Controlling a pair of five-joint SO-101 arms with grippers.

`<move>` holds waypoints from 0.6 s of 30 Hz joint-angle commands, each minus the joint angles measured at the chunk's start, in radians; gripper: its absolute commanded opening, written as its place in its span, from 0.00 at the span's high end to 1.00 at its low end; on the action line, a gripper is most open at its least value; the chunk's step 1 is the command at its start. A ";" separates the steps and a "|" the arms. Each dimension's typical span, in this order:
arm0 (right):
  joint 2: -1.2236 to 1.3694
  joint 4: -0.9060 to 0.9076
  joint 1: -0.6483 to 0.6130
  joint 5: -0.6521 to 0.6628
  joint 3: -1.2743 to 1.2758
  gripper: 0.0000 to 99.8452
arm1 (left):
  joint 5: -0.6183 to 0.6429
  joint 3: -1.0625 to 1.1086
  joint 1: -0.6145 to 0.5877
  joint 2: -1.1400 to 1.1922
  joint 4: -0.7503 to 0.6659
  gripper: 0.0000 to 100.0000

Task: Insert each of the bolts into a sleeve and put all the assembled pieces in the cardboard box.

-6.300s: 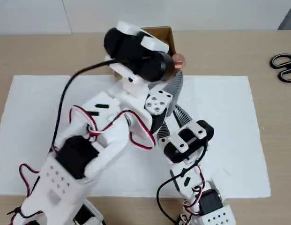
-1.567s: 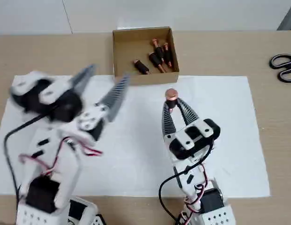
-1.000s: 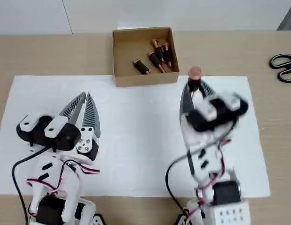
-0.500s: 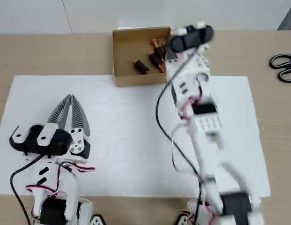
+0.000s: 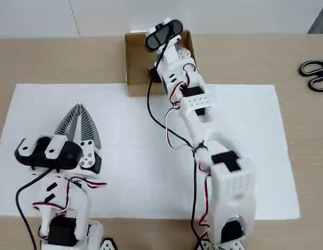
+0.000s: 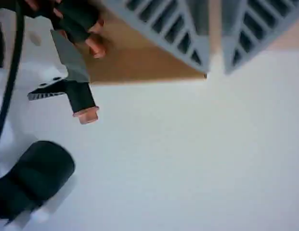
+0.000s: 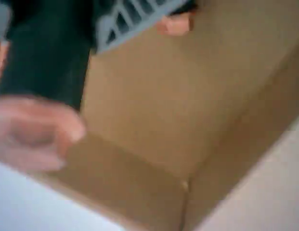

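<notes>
Placement of an assembled piece is the step in hand. The right arm (image 5: 195,104) stretches across the white sheet (image 5: 255,156) to the cardboard box (image 5: 136,57) at the far side of the table (image 5: 47,57), with its wrist directly above the box opening. In the left wrist view, the right gripper (image 6: 67,91) is clamped on the assembled piece (image 6: 82,103), a black sleeve with the copper bolt head protruding from its lower end. The piece points downward, close to the near wall of the box. The right wrist view looks into the box interior, onto its floor and one inner corner, so the gripper is judged to be within the opening; whether the piece is touching the floor cannot be told. Other finished pieces (image 6: 84,24) lie inside the box, just beyond the held one. The left arm (image 5: 57,156) is folded back over the near left part of the sheet, well apart from the box. The left gripper (image 5: 79,107) has its fingers drawn almost together (a narrow slit shows between the tips) and it holds nothing. No loose bolt or sleeve is seen on the sheet, so this is probably the last piece. The next move calls for parting the right fingers so that the piece drops among the others, then lifting the wrist straight up, clear of the box walls, before swinging back. Scissors (image 5: 314,73) lie at the far right edge of the table, out of the working path.
</notes>
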 commanded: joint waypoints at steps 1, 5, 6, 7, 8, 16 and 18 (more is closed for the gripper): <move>0.082 -0.024 0.008 0.020 -0.183 1.00 | 0.002 0.001 -0.005 -0.014 -0.026 0.99; 0.222 -0.024 0.019 0.023 -0.313 1.00 | 0.002 0.001 -0.005 -0.014 -0.026 0.99; 0.254 -0.024 0.021 0.023 -0.339 1.00 | 0.002 0.001 -0.005 -0.014 -0.026 0.99; 0.285 -0.024 0.021 0.023 -0.365 1.00 | 0.002 0.001 -0.005 -0.014 -0.026 0.99; 0.314 -0.024 0.021 0.023 -0.393 1.00 | 0.002 0.001 -0.005 -0.014 -0.026 0.99; 0.443 -0.025 0.021 0.025 -0.482 1.00 | 0.002 0.001 -0.005 -0.014 -0.026 0.99; 0.446 -0.027 0.021 0.025 -0.482 1.00 | 0.002 0.002 -0.006 -0.014 -0.026 0.99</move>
